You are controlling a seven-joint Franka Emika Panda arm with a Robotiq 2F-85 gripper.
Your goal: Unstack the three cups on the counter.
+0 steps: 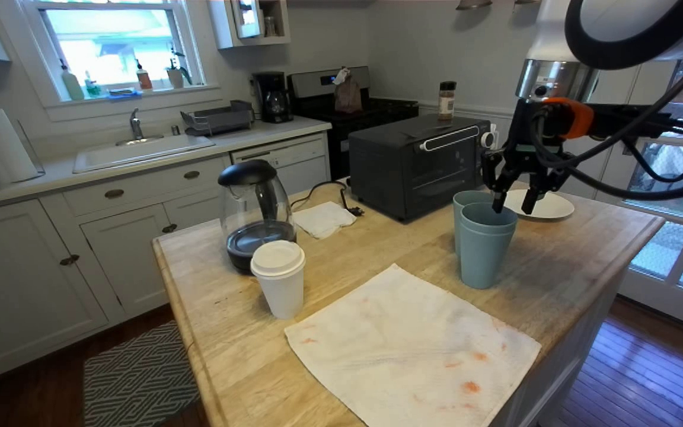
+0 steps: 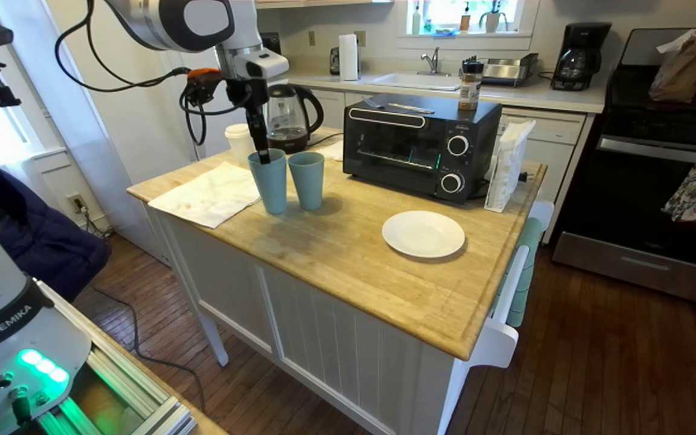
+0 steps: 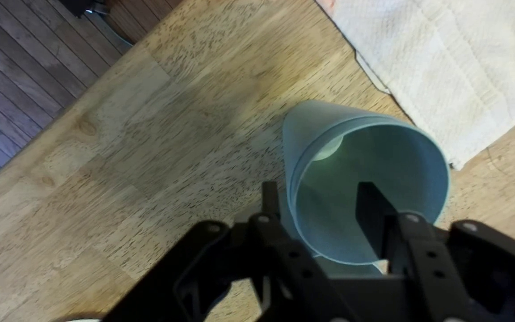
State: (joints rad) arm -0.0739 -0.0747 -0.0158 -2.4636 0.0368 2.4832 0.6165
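Two teal-blue cups stand nested as one stack [image 1: 485,252] on the wooden counter [image 2: 348,254]; a double rim shows. The stack is upright and also shows in an exterior view [image 2: 270,188] and in the wrist view [image 3: 302,123]. The third cup [image 2: 307,181] stands apart, close beside the stack; in an exterior view it is partly hidden behind it [image 1: 459,222]. My gripper [image 1: 513,206] is open at the stack's rim, pointing down. In the wrist view its fingers [image 3: 318,190] straddle the near wall, one over the mouth, one outside the rim.
A stained white cloth [image 1: 412,356] lies beside the stack. A black toaster oven [image 2: 408,145], a white plate [image 2: 423,234], a glass kettle [image 1: 258,207] and a white lidded cup [image 1: 279,281] stand on the counter. The counter's edge [image 3: 74,116] runs near the stack.
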